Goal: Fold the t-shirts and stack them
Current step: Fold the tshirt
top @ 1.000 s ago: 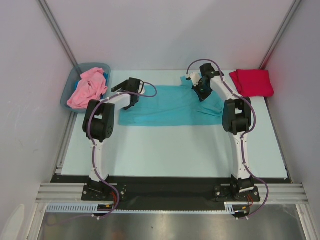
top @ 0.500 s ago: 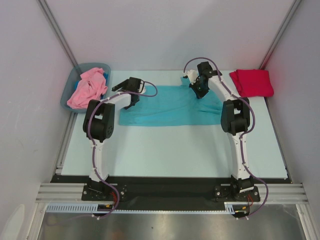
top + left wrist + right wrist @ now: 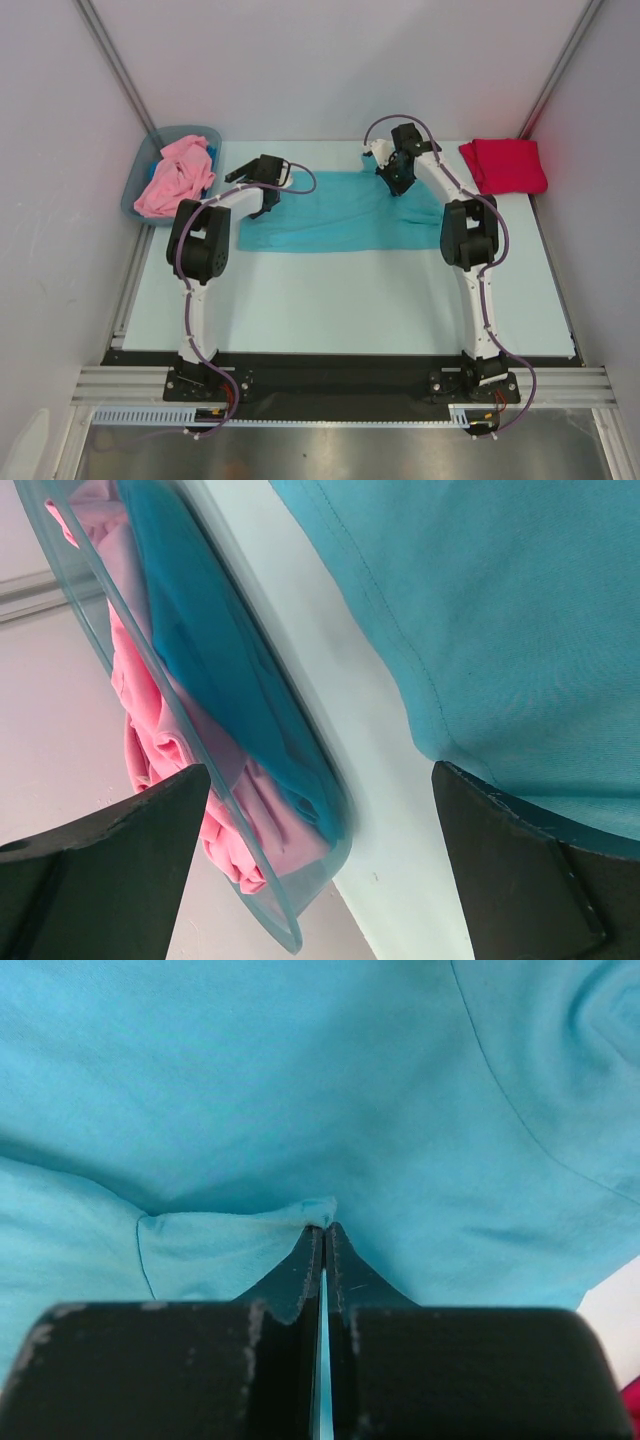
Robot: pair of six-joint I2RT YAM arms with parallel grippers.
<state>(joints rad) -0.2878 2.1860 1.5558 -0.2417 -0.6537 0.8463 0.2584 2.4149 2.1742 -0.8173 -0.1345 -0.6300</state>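
R end effector (image 3: 322, 1230) clenched on soft teal cloth t-shirt (image 3: 320, 215), just tugged its side inward; L end effector (image 3: 320, 775) released. We're mid-fold.

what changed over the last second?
The right tool, shut on the teal t-shirt, pulled its pinched edge slightly left and toward the far side. The left tool stayed open and still; red t-shirt, pink t-shirt and bin unchanged.

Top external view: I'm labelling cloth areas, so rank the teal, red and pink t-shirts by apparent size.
1. teal t-shirt, spread flat, clearly largest.
2-3. red t-shirt, folded, and pink t-shirt, bunched in the bin: too alike to rank.
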